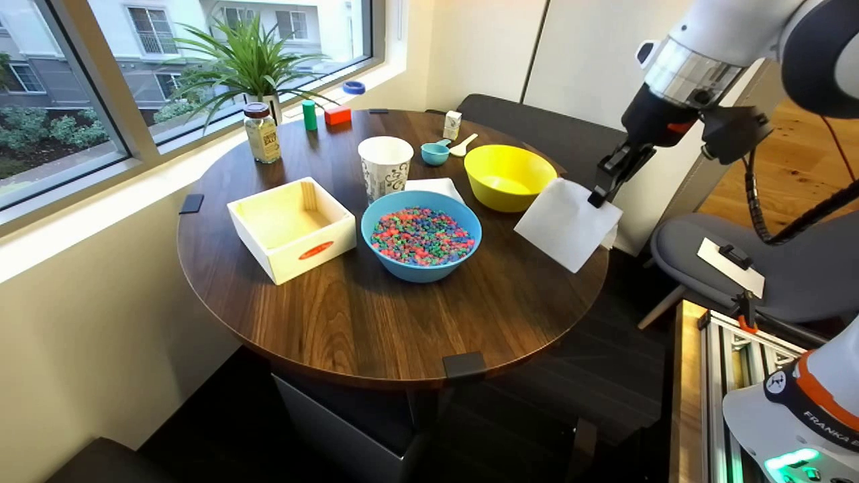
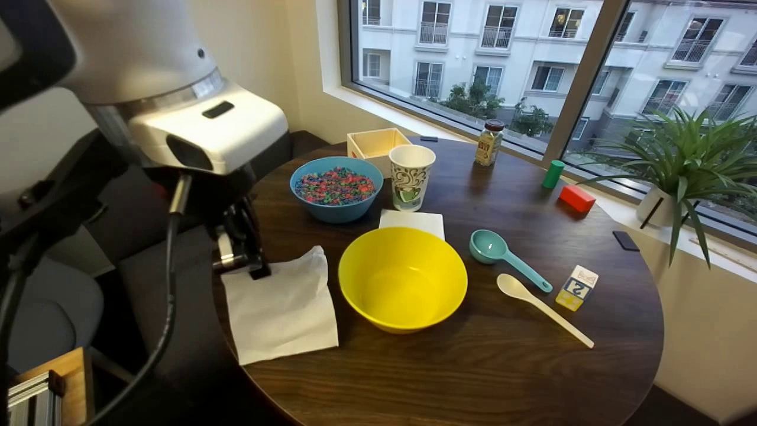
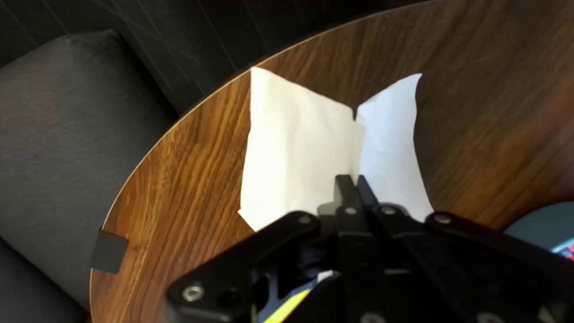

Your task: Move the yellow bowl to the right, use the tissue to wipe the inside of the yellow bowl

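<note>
The tissue point(image 1: 566, 227) pinched near the edge of the table point(image 3: 179, 179), just beside the yellow bowl point(image 2: 405, 284).

A broad stretch of table lies between the blue bowl point(image 1: 419, 274) and the edge, a thin strip between tissue and yellow bowl. The gripper point(image 3: 353, 180), jaws together, clamps the tissue, which falls in two flaps; whether its lower edge touches the table is hard to tell.

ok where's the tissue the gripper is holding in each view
In an exterior view, the tissue is right of centre.
In an exterior view, the tissue is low, left of centre.
In the wrist view, the tissue is near the centre.
Shared landmark: the blue bowl, cut off at the wrist view's lower right.
</note>
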You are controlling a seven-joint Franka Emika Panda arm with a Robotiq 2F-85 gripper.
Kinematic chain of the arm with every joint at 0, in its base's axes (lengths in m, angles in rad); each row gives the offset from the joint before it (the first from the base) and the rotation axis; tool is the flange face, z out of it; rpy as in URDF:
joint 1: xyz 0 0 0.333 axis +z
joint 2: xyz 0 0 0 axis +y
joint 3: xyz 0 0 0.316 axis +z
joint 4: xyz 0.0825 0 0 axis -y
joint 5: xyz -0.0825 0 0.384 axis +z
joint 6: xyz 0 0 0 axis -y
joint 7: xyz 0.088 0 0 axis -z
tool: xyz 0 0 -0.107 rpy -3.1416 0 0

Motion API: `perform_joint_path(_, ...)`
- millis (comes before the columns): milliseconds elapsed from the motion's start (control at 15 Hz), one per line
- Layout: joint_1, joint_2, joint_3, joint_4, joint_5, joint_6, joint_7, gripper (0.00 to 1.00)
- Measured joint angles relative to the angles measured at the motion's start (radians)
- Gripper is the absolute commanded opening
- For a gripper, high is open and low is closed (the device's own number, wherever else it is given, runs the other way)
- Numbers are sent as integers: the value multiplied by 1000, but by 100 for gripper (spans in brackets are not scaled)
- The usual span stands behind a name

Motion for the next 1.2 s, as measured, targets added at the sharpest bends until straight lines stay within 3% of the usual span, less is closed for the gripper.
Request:
perform_joint_path(533,-44,-108,-26,103,0,23,0,0)
perform_joint_path(1200,-83,120,-56,130,3,348,-27,0)
